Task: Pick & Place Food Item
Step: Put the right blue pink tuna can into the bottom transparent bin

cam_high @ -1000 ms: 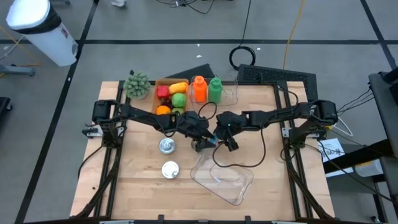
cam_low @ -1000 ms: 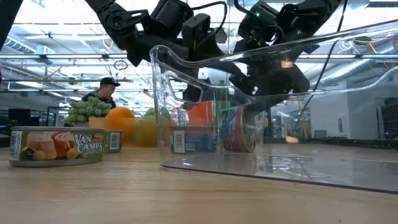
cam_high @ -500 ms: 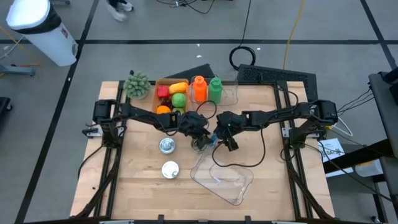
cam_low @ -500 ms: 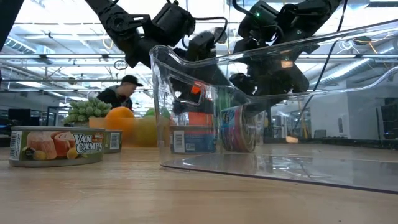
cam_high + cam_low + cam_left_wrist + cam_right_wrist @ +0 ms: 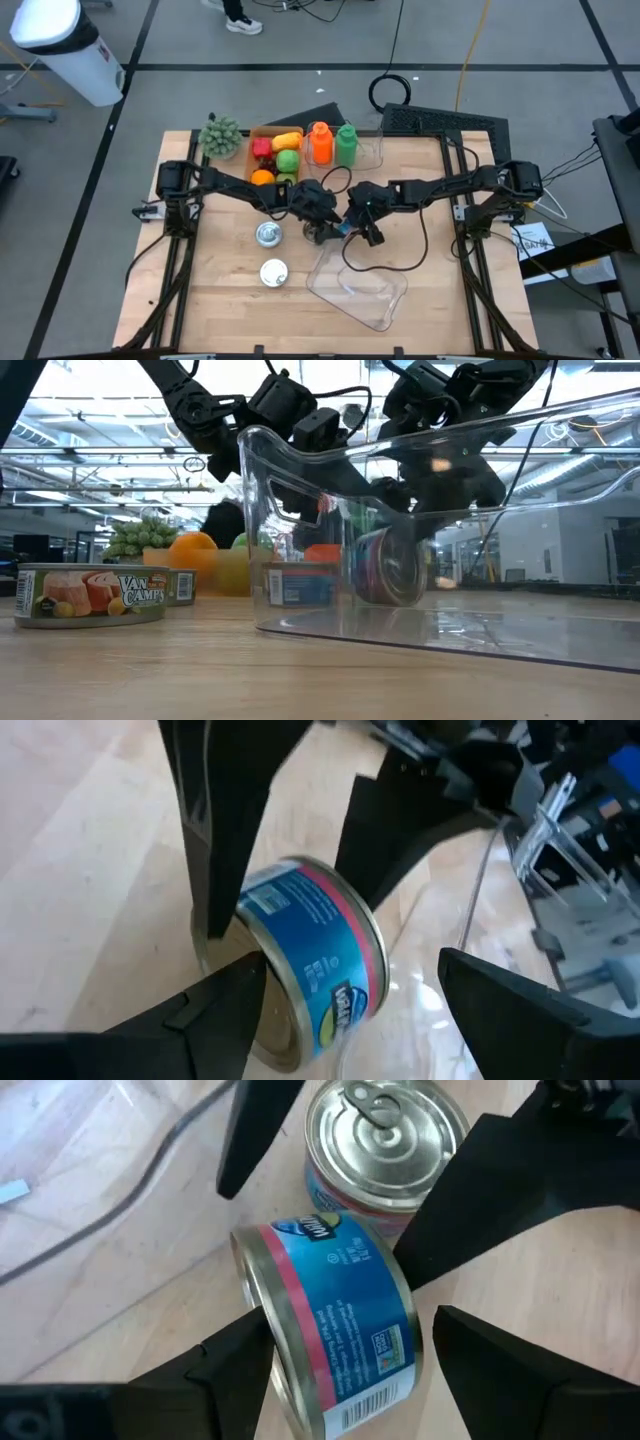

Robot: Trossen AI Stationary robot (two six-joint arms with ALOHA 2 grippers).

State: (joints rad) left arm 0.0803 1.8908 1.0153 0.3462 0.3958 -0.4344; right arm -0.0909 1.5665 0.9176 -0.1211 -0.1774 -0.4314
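Observation:
A blue-and-pink can [image 5: 330, 1320] lies on its round side at the table's middle, with my right gripper [image 5: 350, 1320] shut on it. Just to its left stands an upright can with a pull-tab lid [image 5: 385, 1140], resting on its base [image 5: 295, 600]. My left gripper [image 5: 318, 232] comes in from the table's left and is open. Its fingers [image 5: 250, 1140] stand on either side of the blue can. In the high view my right gripper [image 5: 365, 232] meets it from the right, with the blue can [image 5: 340, 228] between them. My right gripper pinches the blue can by its two flat ends [image 5: 258, 1305] between its two fingers. The fingers slant down from the table's right. The can's label side [image 5: 320, 950] faces up and its lower edge [image 5: 390, 603] is at table level; whether it rests there I cannot tell. My left gripper: I cannot tell whether its fingers touch either can.
A clear plastic container [image 5: 358, 285] lies just in front of the grippers. Two more cans [image 5: 268, 235] [image 5: 273, 272] stand to its left. At the far edge are a fruit crate [image 5: 275, 155], an orange bottle [image 5: 320, 143], a green bottle [image 5: 346, 143] and a plant [image 5: 220, 135].
My left gripper has sunk a little toward the blue can, its fingers staying as wide apart as before. My right gripper has kept its hold on the blue can. A person behind the table has walked past.

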